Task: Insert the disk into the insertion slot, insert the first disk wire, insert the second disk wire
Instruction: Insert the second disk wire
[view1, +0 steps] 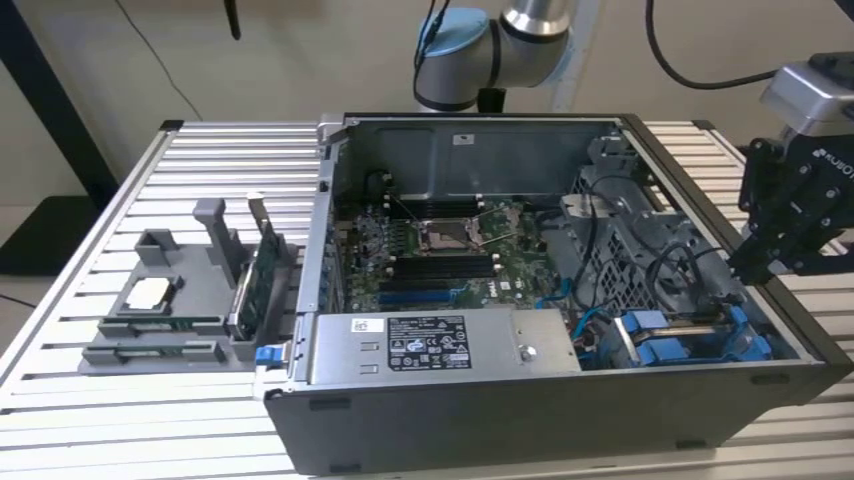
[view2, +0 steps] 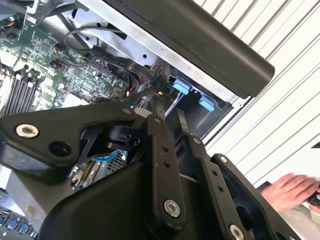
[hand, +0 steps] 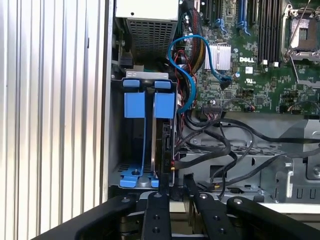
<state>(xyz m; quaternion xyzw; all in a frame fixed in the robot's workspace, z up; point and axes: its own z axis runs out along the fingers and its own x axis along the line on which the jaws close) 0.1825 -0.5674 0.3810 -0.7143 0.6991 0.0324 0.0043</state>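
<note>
The open computer case (view1: 400, 420) lies on a slatted table. In its corner at the exterior view's right is the drive cage with the blue-railed insertion slot (hand: 135, 106) (view1: 683, 338). The disk (hand: 166, 147) stands on edge in the cage under a blue carrier tab (hand: 164, 105), with its connector edge towards my gripper. Loose black wires (hand: 210, 134) curl beside that edge, and one is seen plugged into it. My gripper (hand: 177, 186) (view2: 169, 107) (view1: 750, 272) hangs just outside the cage, in line with the disk's edge. Its fingers (hand: 165, 200) are close together with nothing seen between them.
A blue cable (hand: 185, 65) loops from the motherboard (view1: 441, 250) towards the cage. The power supply (view1: 427, 345) sits along the case's front. A grey fixture (view1: 174, 300) with green cards stands at the exterior view's left. A person's hand (view2: 290, 192) rests on the table.
</note>
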